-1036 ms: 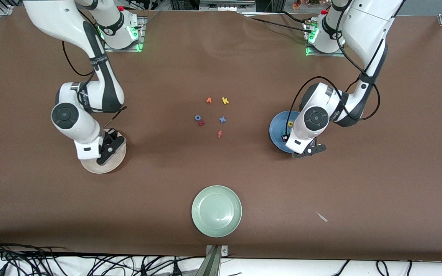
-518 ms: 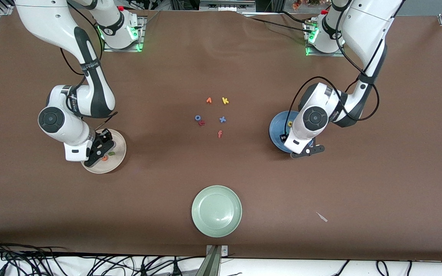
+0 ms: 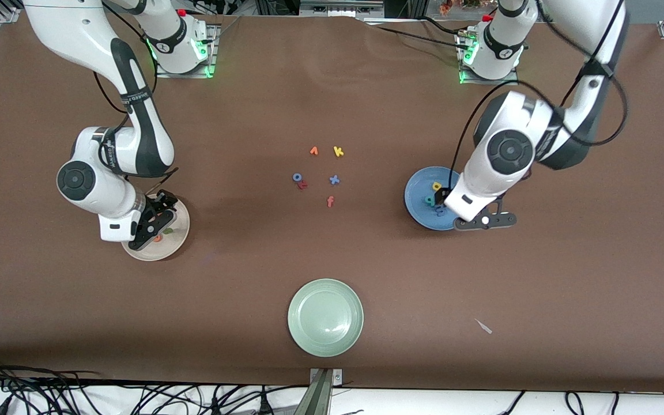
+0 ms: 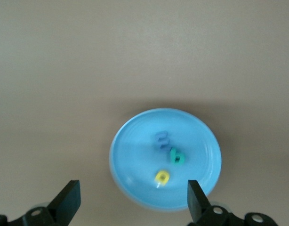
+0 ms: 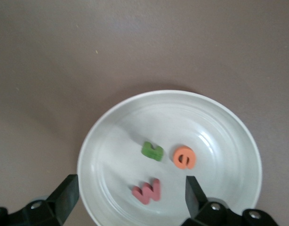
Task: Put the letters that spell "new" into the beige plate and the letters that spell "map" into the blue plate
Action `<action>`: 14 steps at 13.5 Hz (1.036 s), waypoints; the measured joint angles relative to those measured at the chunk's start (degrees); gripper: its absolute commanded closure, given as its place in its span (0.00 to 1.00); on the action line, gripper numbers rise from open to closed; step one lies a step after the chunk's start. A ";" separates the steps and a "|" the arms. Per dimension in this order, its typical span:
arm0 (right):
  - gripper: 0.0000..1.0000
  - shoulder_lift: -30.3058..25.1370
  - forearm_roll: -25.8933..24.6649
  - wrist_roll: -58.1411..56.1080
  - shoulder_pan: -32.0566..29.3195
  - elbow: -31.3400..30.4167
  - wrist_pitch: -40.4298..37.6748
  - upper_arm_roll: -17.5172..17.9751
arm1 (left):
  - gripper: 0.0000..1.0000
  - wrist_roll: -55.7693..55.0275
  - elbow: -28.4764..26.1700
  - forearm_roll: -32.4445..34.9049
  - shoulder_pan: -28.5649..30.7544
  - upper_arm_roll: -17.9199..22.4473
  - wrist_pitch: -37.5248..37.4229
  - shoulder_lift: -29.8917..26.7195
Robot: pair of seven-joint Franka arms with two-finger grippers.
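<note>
The beige plate [image 3: 177, 237] [image 5: 103, 132] holds the green "n" [image 3: 168, 231] [image 5: 152, 151], the orange "e" [image 3: 158, 237] [image 5: 184, 157] and the pinkish-red "w" [image 5: 148, 190]. My right gripper [image 3: 155, 222] [image 5: 130, 188] hangs open just above that plate, holding nothing. The blue plate [image 3: 417, 199] [image 4: 135, 136] holds the blue "m" [image 3: 439, 211] [image 4: 162, 139], the teal "a" [image 3: 429, 200] [image 4: 177, 157] and the yellow "p" [image 3: 437, 186] [image 4: 162, 177]. My left gripper [image 3: 442, 200] [image 4: 133, 193] is open and empty over the blue plate's edge.
A pale green plate [image 3: 325, 340] lies near the front camera. Mid-table lie loose letters: an orange one [image 3: 313, 151], a yellow "k" [image 3: 338, 151], a blue "o" [image 3: 297, 177] touching a red letter [image 3: 302, 185], a blue "x" [image 3: 334, 180], an orange-red "f" [image 3: 330, 201].
Both grippers have opened. The right hand shifted toward its end of the table, uncovering the letters in the beige plate. The left hand rose and swung toward its own end.
</note>
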 measured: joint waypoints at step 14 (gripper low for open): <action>0.00 -2.39 -4.77 38.66 4.34 15.38 -27.09 1.03 | 0.00 28.98 8.07 -7.64 10.94 3.16 -15.58 -20.28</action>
